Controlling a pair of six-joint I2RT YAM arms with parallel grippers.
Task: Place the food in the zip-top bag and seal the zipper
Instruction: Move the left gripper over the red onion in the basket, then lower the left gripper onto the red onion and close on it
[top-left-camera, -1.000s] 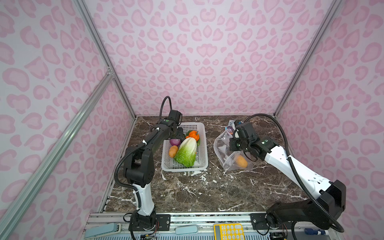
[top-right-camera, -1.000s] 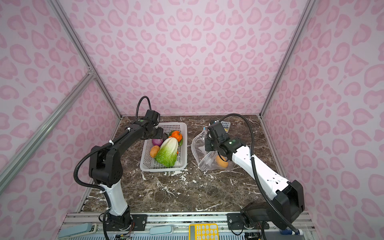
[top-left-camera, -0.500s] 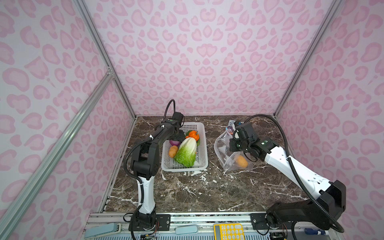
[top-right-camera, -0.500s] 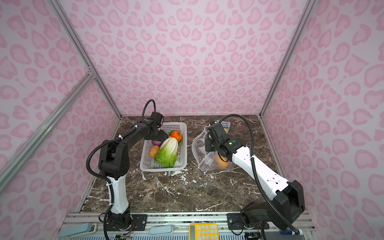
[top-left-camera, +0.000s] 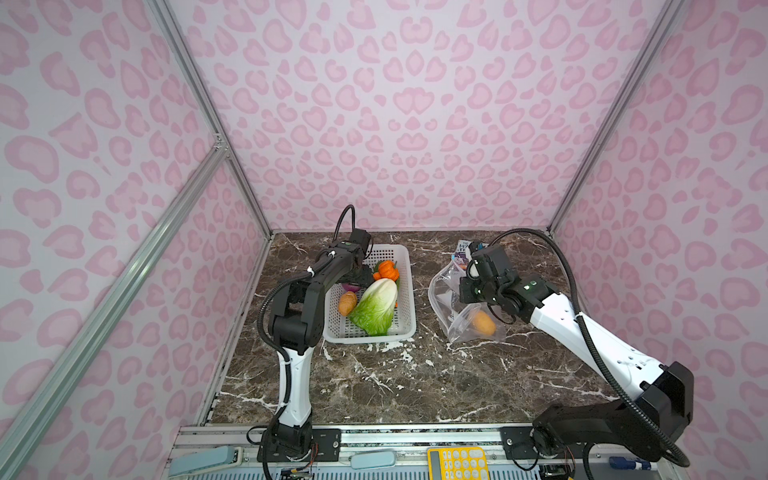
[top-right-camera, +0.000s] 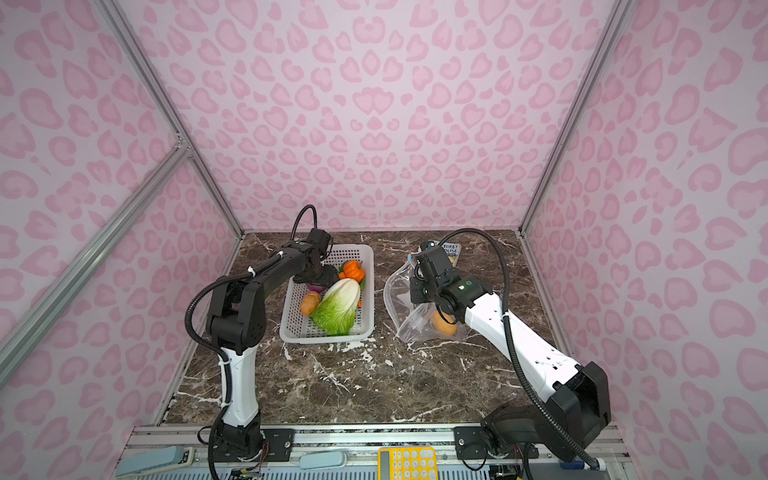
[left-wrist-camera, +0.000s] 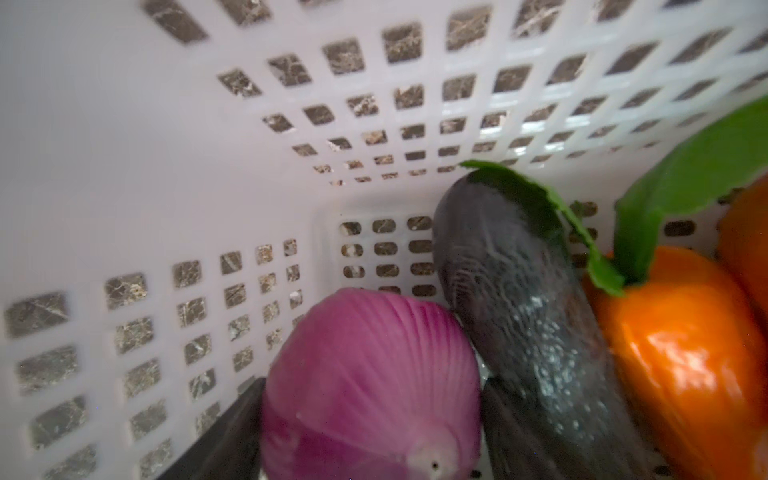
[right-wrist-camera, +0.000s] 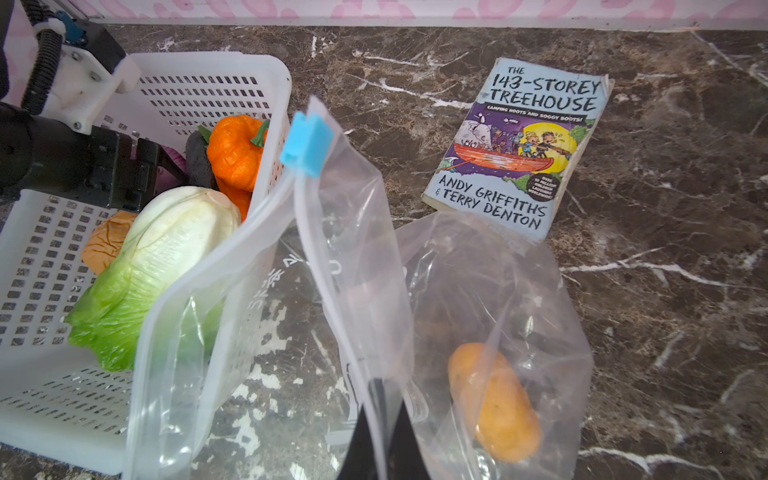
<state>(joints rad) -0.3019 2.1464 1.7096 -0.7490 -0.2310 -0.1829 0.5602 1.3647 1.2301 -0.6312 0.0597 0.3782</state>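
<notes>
Crinkly transparent zip-top bag (right-wrist-camera: 365, 249) beside the white perforated basket (right-wrist-camera: 62, 399): right pincer (right-wrist-camera: 380, 415) clenches its rim, propping the mouth agape; left pincer (left-wrist-camera: 372, 407), released, straddles the purple onion (left-wrist-camera: 365, 340).

The light is bright, even and diffuse, and seems to come from above. In both top views the pink walls (top-left-camera: 415, 104) look pale and washed, and shadows on the tabletop (top-left-camera: 374, 386) are faint and soft-edged. The wide lens stretches the walls toward the corners.

My left wrist camera sits too close. The onion (left-wrist-camera: 370, 386) is soft, and the nearest side of the basket (left-wrist-camera: 124, 166) blurs into white haze. The orange vegetable (left-wrist-camera: 685, 374) carries a hard white highlight.

My right wrist camera is sharper, and the book (right-wrist-camera: 519, 145) cover reads clearly. The zip-top bag (right-wrist-camera: 365, 270) film shows a pale sheen and veils the potato (right-wrist-camera: 494, 403) inside.
</notes>
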